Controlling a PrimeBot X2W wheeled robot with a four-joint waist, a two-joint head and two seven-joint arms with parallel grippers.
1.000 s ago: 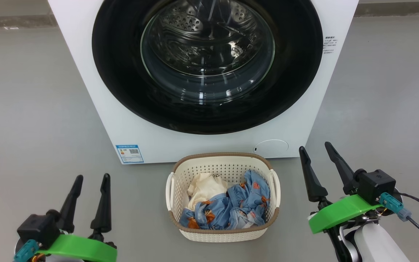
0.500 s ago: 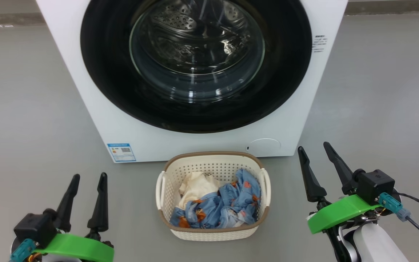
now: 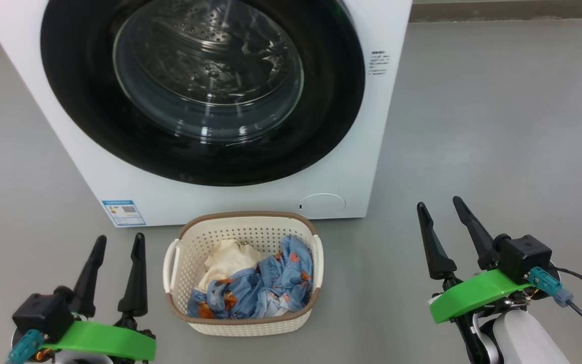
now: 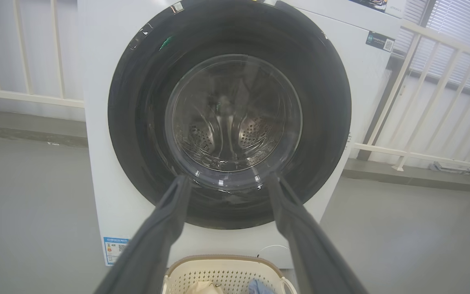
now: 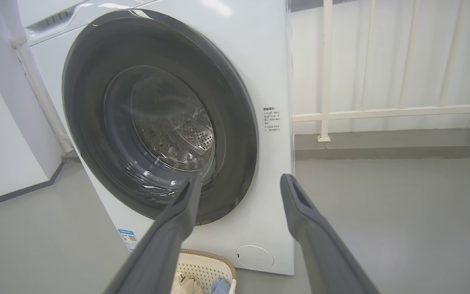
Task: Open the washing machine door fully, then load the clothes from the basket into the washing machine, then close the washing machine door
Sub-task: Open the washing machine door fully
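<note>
Hovering spread wide and empty, left end effector [image 3: 119,236] and right end effector [image 3: 438,202] face shut door [image 3: 205,91]; glossy rim [image 3: 331,91] could defeat a grip.

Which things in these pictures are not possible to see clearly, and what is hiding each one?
- Head view: top of the washing machine door, cut off by the upper edge.
- Head view: print on the blue label, too small to read.
- Head view: number of pieces in the clothes; the heap covers its own lower layers.
- Left wrist view: most of the basket, cut off by the bottom edge.
</note>
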